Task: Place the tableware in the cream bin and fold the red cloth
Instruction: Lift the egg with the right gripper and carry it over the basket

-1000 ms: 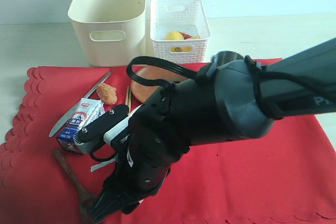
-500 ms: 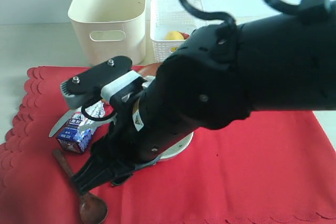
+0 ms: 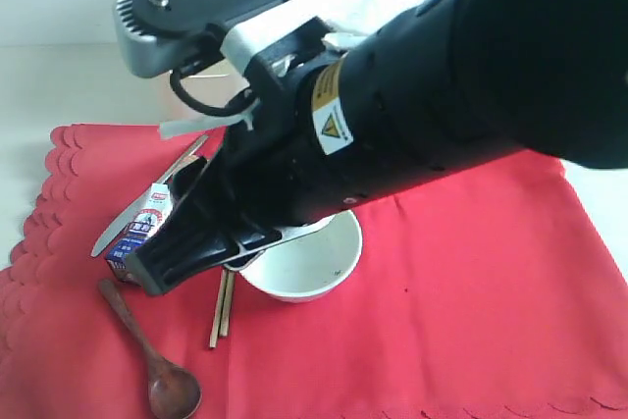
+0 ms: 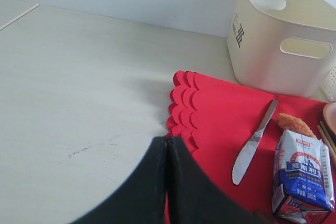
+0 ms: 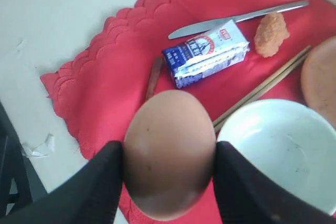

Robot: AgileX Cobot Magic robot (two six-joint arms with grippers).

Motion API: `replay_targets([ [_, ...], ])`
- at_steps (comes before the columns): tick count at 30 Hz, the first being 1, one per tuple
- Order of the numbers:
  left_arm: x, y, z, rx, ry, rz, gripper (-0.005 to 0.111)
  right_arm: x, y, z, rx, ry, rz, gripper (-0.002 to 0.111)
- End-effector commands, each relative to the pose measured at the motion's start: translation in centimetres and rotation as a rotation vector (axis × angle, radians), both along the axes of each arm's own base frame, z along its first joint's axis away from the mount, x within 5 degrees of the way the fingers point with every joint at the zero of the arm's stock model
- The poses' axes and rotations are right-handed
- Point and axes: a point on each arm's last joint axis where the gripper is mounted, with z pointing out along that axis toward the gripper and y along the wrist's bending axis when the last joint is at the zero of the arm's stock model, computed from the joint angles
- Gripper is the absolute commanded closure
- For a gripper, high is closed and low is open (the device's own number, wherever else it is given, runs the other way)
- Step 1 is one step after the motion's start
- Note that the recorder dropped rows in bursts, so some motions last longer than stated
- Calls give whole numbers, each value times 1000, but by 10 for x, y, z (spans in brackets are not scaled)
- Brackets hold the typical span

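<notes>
Right wrist view showed the bowl [image 5: 283, 150] on the red cloth [image 5: 121, 77], right of the chopsticks [image 5: 262, 90], not yet binned. The right hand [image 5: 169, 174] clasped a brown egg [image 5: 169, 140] above, probably clearing food first. Farther left, the left hand [image 4: 168, 174] hung pinched closed.

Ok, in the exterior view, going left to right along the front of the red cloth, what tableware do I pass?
dark wooden spoon → wooden chopsticks → white bowl. The knife overlaps the spoon's span, so it's left out.
</notes>
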Motion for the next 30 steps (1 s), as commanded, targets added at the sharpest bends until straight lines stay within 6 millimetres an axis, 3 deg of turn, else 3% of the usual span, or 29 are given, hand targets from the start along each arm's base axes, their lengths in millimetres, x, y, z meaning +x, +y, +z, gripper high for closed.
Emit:
replay_targets([
  [1, 0, 0, 0, 8, -8, -8, 107, 1, -9, 13, 8, -82, -14, 108],
  [6, 0, 0, 0, 8, -8, -8, 107, 10, -15, 26, 10, -123, -49, 108],
  [15, 0, 0, 0, 8, -8, -8, 107, 66, -49, 72, 54, -227, -238, 108],
  [25, 0, 0, 0, 8, -8, -8, 107, 107, -76, 81, 43, -262, -375, 108],
  [30, 0, 0, 0, 8, -8, -8, 107, 140, -69, 73, 15, -246, -375, 108],
])
